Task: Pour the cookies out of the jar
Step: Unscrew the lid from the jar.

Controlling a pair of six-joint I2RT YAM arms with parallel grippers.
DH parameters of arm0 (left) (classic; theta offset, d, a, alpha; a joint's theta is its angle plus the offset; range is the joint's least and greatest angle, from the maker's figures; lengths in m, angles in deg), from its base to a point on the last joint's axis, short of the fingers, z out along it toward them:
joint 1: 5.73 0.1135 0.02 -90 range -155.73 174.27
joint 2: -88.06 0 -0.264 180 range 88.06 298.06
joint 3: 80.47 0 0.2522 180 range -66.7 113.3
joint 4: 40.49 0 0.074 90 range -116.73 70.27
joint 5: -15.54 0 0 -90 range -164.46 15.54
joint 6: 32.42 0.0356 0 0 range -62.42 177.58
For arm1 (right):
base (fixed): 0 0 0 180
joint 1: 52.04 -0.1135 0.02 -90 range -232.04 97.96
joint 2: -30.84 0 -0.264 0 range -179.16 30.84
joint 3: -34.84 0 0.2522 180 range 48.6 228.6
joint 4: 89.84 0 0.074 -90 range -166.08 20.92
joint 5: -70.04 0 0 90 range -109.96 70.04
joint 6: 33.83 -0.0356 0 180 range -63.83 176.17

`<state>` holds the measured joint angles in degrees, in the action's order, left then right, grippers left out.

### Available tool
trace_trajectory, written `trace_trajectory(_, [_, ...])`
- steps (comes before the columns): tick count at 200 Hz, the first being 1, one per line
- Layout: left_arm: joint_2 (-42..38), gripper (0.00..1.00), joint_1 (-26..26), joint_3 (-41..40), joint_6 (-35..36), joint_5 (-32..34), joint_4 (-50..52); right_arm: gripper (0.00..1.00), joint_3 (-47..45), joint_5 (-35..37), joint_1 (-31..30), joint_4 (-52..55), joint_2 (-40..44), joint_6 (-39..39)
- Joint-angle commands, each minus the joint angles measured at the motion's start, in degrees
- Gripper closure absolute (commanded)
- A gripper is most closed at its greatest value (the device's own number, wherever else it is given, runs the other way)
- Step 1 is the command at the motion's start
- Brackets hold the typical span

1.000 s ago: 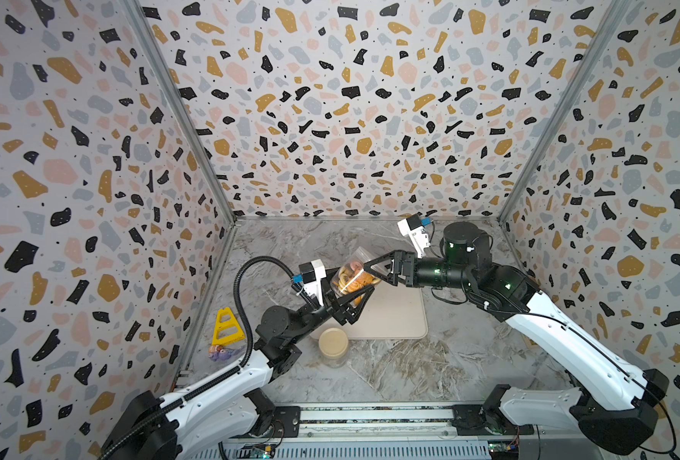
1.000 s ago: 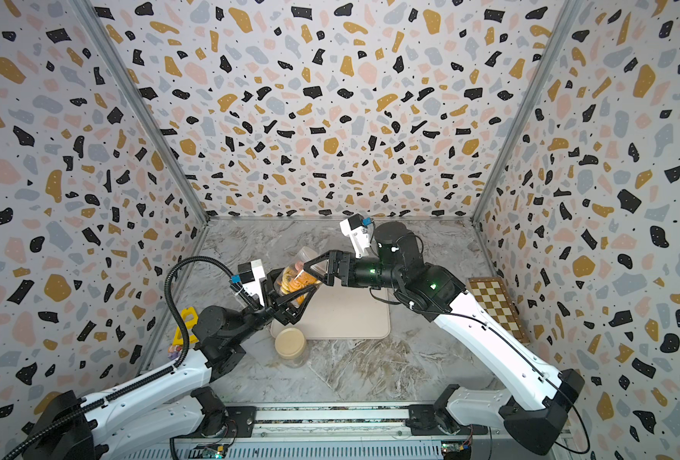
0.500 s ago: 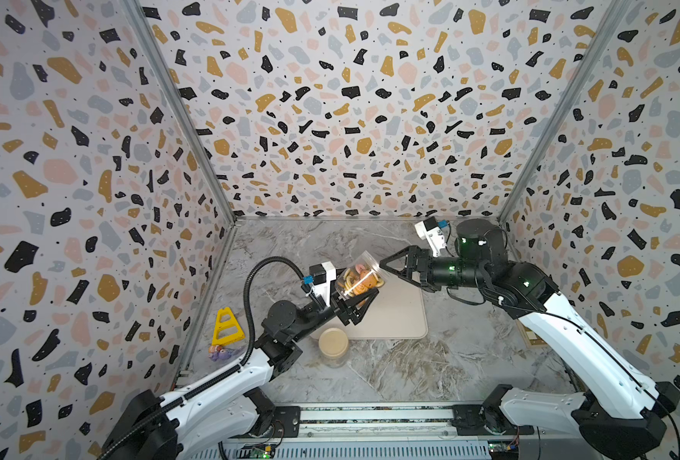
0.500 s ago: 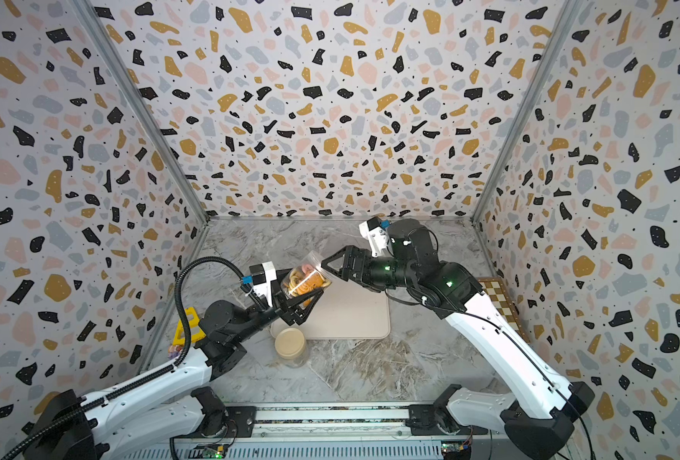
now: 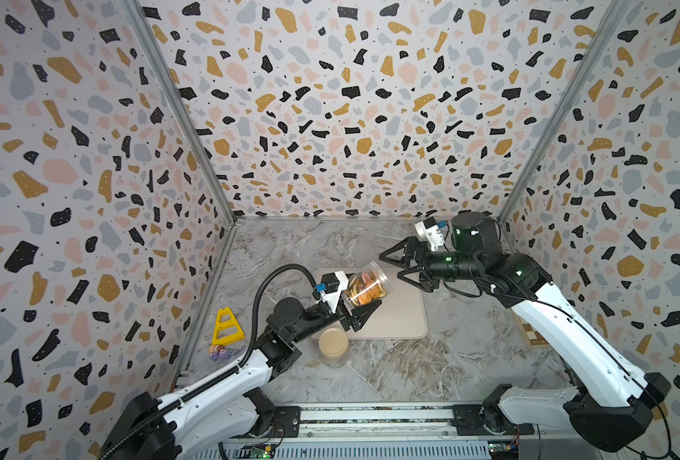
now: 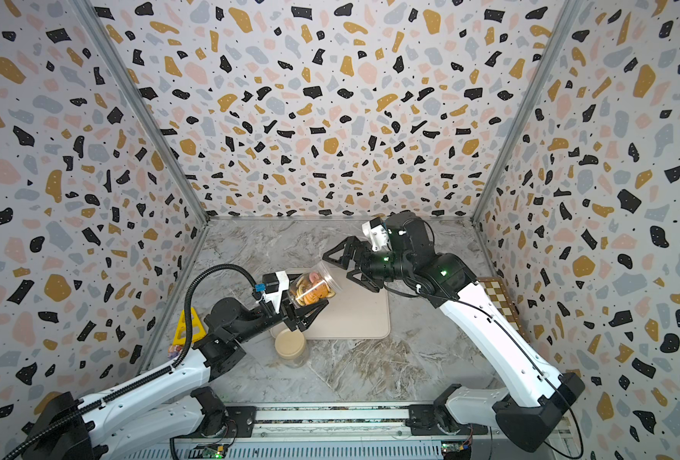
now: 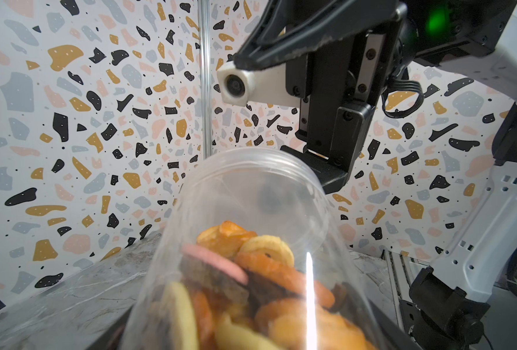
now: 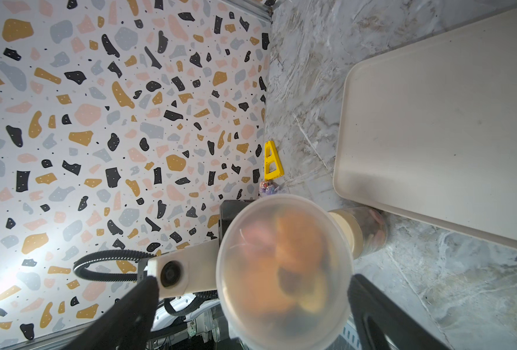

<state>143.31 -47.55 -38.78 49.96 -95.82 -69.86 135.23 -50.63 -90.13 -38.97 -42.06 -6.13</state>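
A clear plastic jar (image 5: 366,283) (image 6: 312,283) is lifted off the table and tilted, its threaded mouth pointing up and right over the beige tray (image 5: 406,318). The cookies (image 5: 364,292), golden-orange, brown and pink, are piled inside it; the left wrist view shows them (image 7: 251,272) in the jar's lower half. My left gripper (image 5: 360,302) is shut on the jar's body. My right gripper (image 5: 389,265) (image 6: 336,266) stands open just right of the jar's mouth, apart from it, holding nothing. In the right wrist view the jar's round end (image 8: 284,269) shows between the two black fingers.
A second jar with a beige lid (image 5: 333,343) (image 6: 289,344) stands by the tray's near left corner. A yellow triangular piece (image 5: 226,326) and a small purple object (image 5: 218,352) lie by the left wall. A checkerboard (image 6: 501,298) lies by the right wall.
My right gripper has drawn back to the right, away from the jar's mouth. My left gripper has lowered the jar a little.
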Motion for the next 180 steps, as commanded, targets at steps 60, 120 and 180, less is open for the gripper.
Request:
trace_trajectory(60, [-0.55, 1.00, -0.28, 2.99, 2.58, -1.21, -4.51, 0.01, -3.58, -0.51, -0.94, -1.09, 0.48, -2.91])
trace_trajectory(120, [-0.48, 1.00, -0.27, 3.34, 2.76, -1.43, -4.24, 0.01, -5.73, -0.83, -1.38, -3.41, 0.92, -4.14])
trace_trajectory(180, [0.04, 1.00, -0.23, 3.27, 2.29, -0.78, -5.44, 0.01, -6.96, -1.77, -2.43, -7.47, 1.86, -5.73])
